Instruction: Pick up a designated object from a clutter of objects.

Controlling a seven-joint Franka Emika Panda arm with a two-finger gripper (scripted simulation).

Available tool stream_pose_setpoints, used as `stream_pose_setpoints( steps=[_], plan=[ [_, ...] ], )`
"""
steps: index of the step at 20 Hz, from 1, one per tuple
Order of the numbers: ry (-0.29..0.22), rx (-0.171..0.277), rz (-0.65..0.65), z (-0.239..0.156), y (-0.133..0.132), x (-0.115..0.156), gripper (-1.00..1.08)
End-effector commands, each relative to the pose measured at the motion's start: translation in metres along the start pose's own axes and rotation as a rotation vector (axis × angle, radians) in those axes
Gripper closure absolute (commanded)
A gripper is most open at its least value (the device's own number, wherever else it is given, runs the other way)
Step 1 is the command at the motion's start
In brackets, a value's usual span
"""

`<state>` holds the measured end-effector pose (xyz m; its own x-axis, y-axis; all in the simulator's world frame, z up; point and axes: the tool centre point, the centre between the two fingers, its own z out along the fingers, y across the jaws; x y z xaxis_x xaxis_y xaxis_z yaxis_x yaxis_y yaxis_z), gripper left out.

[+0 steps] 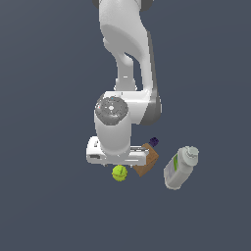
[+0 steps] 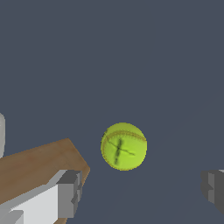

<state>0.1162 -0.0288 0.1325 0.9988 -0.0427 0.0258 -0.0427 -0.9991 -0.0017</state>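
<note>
The fingers [image 2: 70, 192] are standing spread wide, gripping nothing, with the tennis ball [image 2: 124, 146] sitting apart from both. Beside the ball, the brown box [image 1: 147, 162] (a purple piece [image 1: 154, 141] at its far corner) is lying; beyond the box, the white bottle [image 1: 179, 169] is showing a green-white label, unreadable.

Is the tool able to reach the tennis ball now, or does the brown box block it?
Probably yes. The tennis ball lies between the open tool fingers; the brown box sits beside one finger, apparently not between.
</note>
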Motion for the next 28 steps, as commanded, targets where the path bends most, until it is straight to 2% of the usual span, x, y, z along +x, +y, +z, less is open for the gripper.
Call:
stream_pose_setpoints(
  steps=[1, 8, 9, 14, 22, 28],
  plan=[
    [-0.029, -0.001, -0.008, 0.029, -0.003, -0.006, -0.92],
    [-0.026, -0.002, -0.013, 0.041, -0.003, -0.002, -0.92],
    [0.049, -0.002, -0.003, -0.001, 0.002, 0.021, -0.92],
    [0.039, -0.002, -0.004, 0.012, 0.001, 0.018, -0.92],
    [-0.01, -0.001, -0.011, 0.071, -0.002, 0.002, -0.92],
    [-0.025, -0.002, -0.013, 0.091, -0.003, -0.003, -0.92]
  ],
)
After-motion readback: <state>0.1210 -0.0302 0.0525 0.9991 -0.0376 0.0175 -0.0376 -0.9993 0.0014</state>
